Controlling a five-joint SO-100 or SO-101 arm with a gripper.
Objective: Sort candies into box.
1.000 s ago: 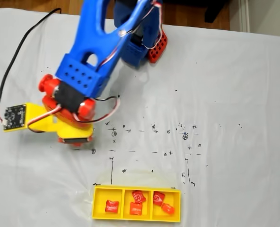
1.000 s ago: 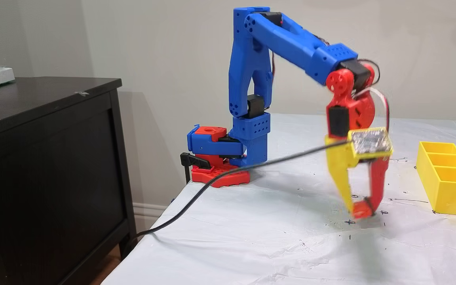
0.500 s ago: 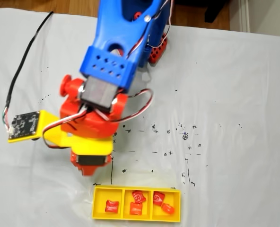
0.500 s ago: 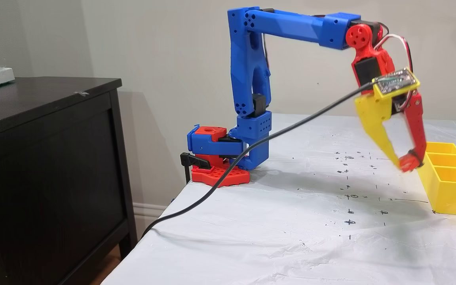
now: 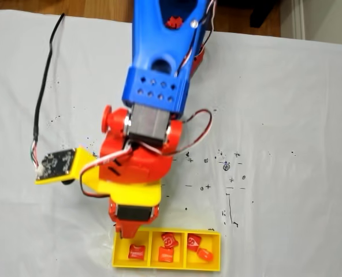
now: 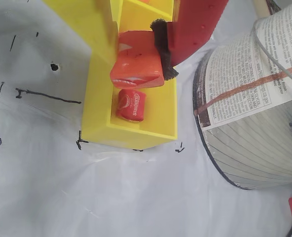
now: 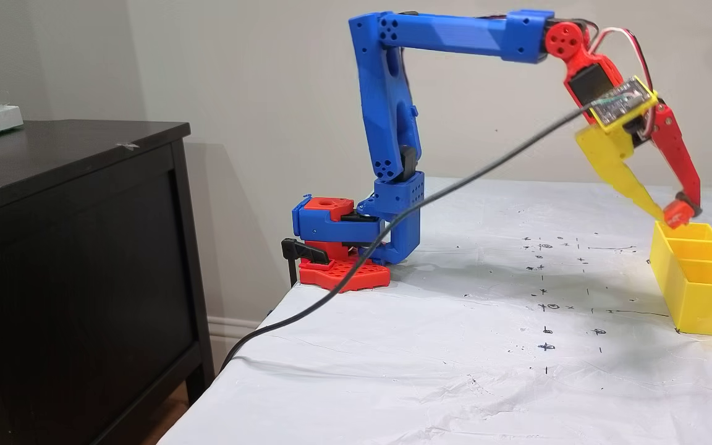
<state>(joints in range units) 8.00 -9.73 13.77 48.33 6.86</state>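
Observation:
My gripper (image 6: 138,52) is shut on a red-orange wrapped candy (image 6: 136,66), pinched between the yellow finger and the black-padded red finger. It hangs just above the end compartment of the yellow box (image 6: 94,103), where another red candy (image 6: 131,104) lies. From above, the gripper (image 5: 125,231) hovers over the box's (image 5: 166,266) left compartment, which holds one candy (image 5: 137,251). The middle compartment has two candies (image 5: 167,247), and so does the right one (image 5: 199,247). From the side, the held candy (image 7: 677,214) sits just above the box's (image 7: 702,303) far end.
A black cable (image 7: 393,235) runs from the wrist board down across the white, pen-marked sheet and off the table's front-left edge. A dark cabinet (image 7: 72,247) stands left of the table. In the wrist view a paper-wrapped cylinder (image 6: 254,98) shows beside the box.
The arm lifted the candy from the table, swung toward the box and stretched out. The gripper now hangs over the end compartment, still shut on the candy.

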